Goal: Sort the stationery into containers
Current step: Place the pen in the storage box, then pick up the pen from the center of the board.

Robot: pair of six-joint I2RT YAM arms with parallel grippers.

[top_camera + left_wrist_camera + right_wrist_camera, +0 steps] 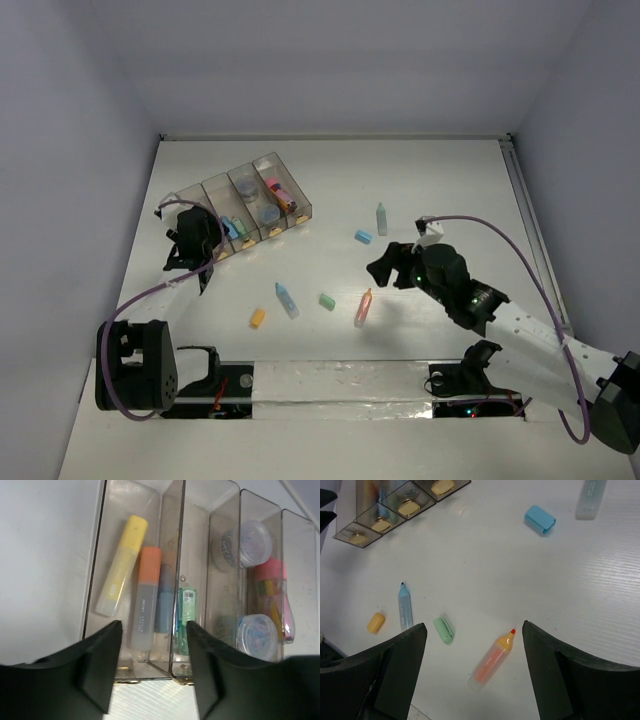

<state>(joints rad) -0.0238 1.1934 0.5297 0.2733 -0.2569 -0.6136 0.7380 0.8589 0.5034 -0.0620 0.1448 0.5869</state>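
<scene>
Right gripper (473, 627) hangs wide open, aimed at the uncapped orange translucent marker (492, 660) toward the near edge of the desk (450, 180), likely lining up a pick; left gripper (153, 626), open and empty, faces the smoky four-compartment plastic tray (172, 545), far-left.

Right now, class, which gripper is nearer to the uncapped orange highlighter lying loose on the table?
Right. The right gripper hangs open close over the orange highlighter; the left gripper is well away, open at the near end of the tray.
</scene>
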